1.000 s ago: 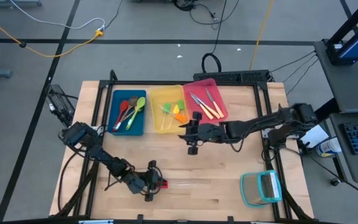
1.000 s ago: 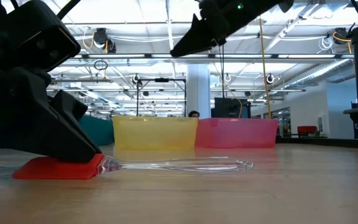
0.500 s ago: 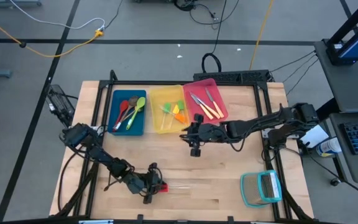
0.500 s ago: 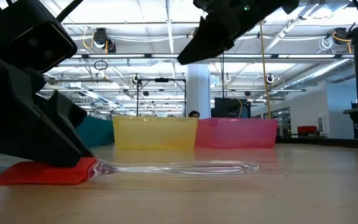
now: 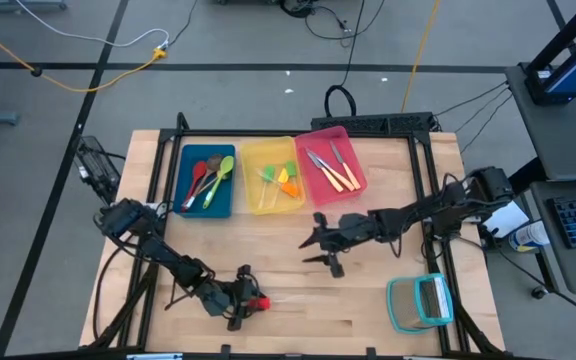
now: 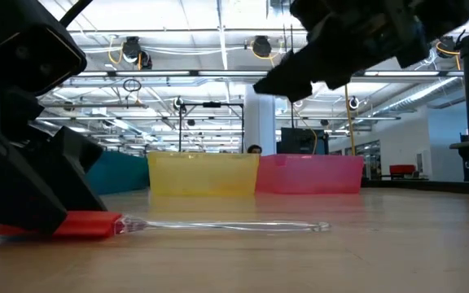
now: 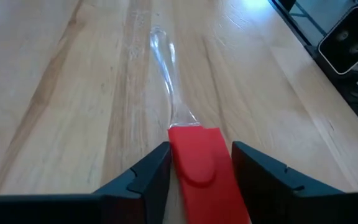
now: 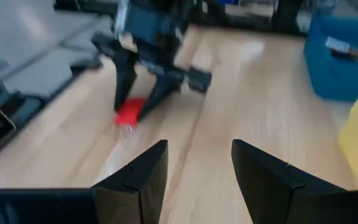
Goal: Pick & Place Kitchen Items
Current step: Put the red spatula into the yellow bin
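Note:
A stick with a flat red head (image 7: 199, 163) and a clear handle (image 7: 164, 68) lies on the wooden table near its front edge; it also shows in the low view (image 6: 88, 225) and the high view (image 5: 261, 300). My left gripper (image 5: 245, 297) is low over the table, part open around the red head. My right gripper (image 5: 322, 250) is open and empty above mid-table, right of the stick. Other utensils lie in the blue bin (image 5: 206, 180), the yellow bin (image 5: 273, 178) and the pink bin (image 5: 330, 160) at the far side. My left gripper loosely straddles the red head's two long sides (image 7: 176, 158), one finger (image 7: 145, 183) on each side. The fingers slant down from the table's left and lie along the stick. The head rests on the table, and the clear handle (image 6: 226, 225) lies flat, pointing toward the table's right.
A teal-framed square object (image 5: 420, 302) lies at the near right corner. The three bins stand in a row along the far edge. Bare wood (image 5: 298, 320) stretches between the stick and the teal object. The low view shows a room beyond the table.
My right gripper has moved from beside the yellow bin toward the table's near edge and a little to the right, staying open. My left gripper has stayed low on the red head, which has slid slightly toward the table's left.

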